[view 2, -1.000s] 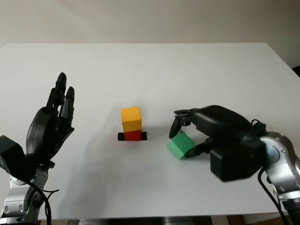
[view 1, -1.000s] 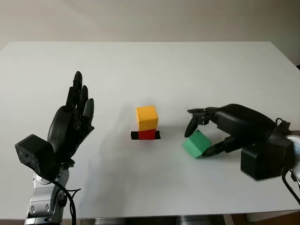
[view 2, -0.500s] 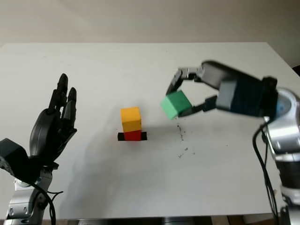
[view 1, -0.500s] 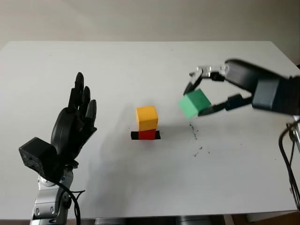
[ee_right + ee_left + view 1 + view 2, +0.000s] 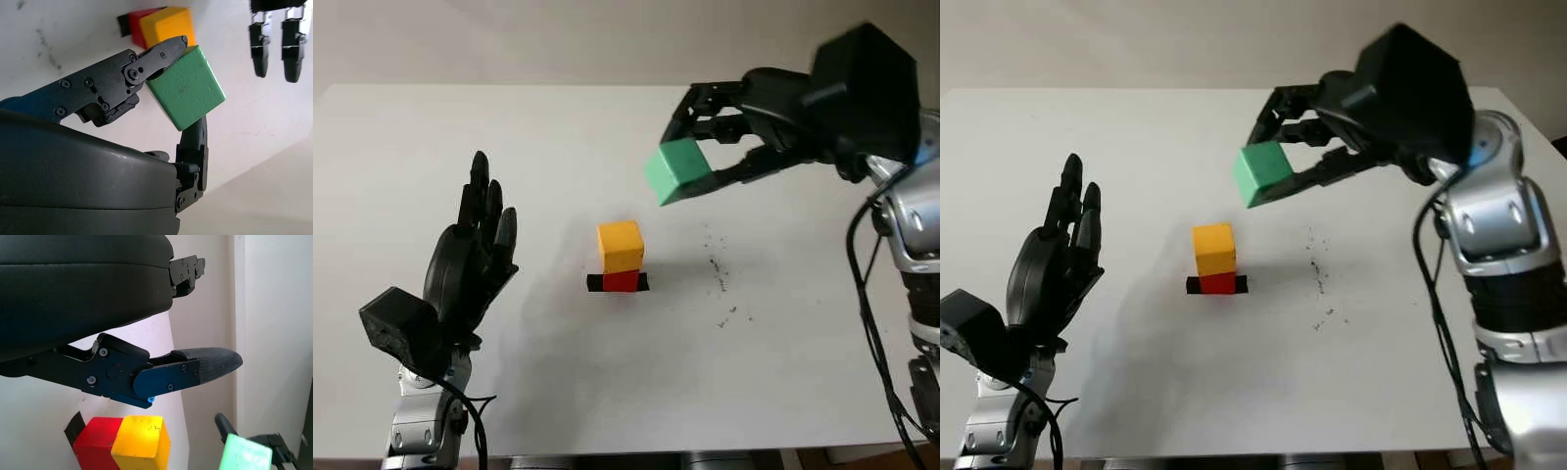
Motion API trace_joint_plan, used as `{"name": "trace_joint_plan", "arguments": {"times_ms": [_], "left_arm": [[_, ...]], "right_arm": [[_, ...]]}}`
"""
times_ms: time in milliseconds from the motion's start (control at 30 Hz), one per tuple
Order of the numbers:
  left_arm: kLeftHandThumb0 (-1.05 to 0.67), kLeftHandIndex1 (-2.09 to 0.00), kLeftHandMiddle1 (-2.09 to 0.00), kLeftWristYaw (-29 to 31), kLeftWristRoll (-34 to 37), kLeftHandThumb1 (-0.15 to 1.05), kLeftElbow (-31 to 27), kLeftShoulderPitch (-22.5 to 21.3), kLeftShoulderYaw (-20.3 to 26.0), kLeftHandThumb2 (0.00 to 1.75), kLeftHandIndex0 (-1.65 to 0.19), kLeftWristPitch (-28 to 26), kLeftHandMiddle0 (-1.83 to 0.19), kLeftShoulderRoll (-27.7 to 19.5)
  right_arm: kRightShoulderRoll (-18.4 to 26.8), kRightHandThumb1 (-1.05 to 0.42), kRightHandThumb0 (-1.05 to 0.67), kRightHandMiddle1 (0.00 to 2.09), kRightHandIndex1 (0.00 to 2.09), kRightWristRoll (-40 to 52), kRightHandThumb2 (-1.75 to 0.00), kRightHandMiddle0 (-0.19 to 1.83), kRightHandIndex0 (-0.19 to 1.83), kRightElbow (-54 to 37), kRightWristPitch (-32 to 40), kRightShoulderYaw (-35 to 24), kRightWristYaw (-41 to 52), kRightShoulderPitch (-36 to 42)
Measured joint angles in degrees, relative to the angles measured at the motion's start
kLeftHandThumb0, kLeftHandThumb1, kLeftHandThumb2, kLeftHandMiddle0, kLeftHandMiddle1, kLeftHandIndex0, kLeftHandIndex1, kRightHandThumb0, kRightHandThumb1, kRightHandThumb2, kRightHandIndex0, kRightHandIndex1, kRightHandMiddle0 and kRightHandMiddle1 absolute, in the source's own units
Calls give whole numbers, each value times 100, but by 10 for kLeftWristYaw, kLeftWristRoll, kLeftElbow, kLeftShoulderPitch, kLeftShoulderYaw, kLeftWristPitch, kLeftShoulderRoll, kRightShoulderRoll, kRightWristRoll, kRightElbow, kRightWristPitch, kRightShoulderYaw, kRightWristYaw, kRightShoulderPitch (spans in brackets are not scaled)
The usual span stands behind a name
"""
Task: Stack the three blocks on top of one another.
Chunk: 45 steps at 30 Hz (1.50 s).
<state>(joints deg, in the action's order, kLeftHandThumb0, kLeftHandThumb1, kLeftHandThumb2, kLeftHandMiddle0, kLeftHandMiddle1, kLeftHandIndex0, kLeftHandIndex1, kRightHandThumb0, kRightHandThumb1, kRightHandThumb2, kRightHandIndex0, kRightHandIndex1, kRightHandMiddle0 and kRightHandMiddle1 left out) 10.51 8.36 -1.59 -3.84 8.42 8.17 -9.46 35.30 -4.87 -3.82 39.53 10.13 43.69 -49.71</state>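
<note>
Reference landmark: the two-block stack near the centre of the white desk [image 5: 607,392].

Left hand [image 5: 470,264]: raised above the desk well to the left of the stack, palm turned toward it, fingers pointing up and away from the robot. It is open and holds nothing.

Stack: the red block [image 5: 620,282] sits on a short strip of black tape [image 5: 595,284] stuck to the desk. The yellow block [image 5: 621,246] sits directly on the red block, square with it and upright. In the left wrist view the yellow block [image 5: 142,443] appears to overhang the red block [image 5: 98,440] slightly on one side; the angle does not allow this to be confirmed.

Green block [image 5: 677,171]: held in the air, above the stack and offset to its right and farther side. It is tilted, with one corner lower than the rest, and touches neither the yellow block nor the desk.

Right hand [image 5: 729,132]: reaches in from the right side of the stack, well above the desk. Its fingers [image 5: 161,51] are closed on opposite faces of the green block [image 5: 188,88], pinching it.

Desk surface to the right of the stack: a scatter of small dark specks [image 5: 720,284].
</note>
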Motion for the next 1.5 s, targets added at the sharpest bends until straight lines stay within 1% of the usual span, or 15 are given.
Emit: {"name": "trace_joint_plan", "arguments": {"times_ms": [167, 333, 567, 700, 767, 1033, 1500], "left_arm": [[-69, -1, -4, -2, -10, 105, 4, -3, -1, 62, 19, 3, 19, 0], [-68, 0, -3, -3, -10, 105, 4, -3, -2, 62, 19, 3, 19, 0], [-67, 0, 0, 1, -10, 105, 4, -4, -2, 62, 19, 3, 19, -1], [-68, 0, -2, -4, -11, 105, 4, -4, -3, 61, 19, 3, 19, 0], [-68, 0, -3, -4, -11, 105, 4, -4, -5, 61, 19, 4, 19, 0], [-70, -2, -4, -8, -11, 105, 4, -4, -7, 60, 19, 3, 19, 0], [-72, -1, -4, -15, -19, 105, 4, -4, -8, 59, 19, 5, 19, 1]], "right_arm": [[-28, -99, -46, 167, 5, -1, -5, 23, 29, -12, 87, 30, -13, -11], [-45, -98, -49, 167, 6, -6, -5, 25, 33, -19, 120, 52, -36, -12], [-57, -98, -50, 166, 8, -16, -5, 27, 36, -19, 123, 76, -53, -12], [-67, -100, -47, 167, 4, -10, -6, 23, 28, -19, 135, 79, -54, -10], [-69, -101, -47, 168, 4, -6, -6, 24, 27, -19, 135, 82, -51, -8], [-70, -100, -48, 164, 6, 0, -5, 27, 32, -18, 135, 91, -48, 3], [-71, -101, -47, 166, 4, 10, -6, 27, 28, -18, 137, 91, -49, 10]]}}
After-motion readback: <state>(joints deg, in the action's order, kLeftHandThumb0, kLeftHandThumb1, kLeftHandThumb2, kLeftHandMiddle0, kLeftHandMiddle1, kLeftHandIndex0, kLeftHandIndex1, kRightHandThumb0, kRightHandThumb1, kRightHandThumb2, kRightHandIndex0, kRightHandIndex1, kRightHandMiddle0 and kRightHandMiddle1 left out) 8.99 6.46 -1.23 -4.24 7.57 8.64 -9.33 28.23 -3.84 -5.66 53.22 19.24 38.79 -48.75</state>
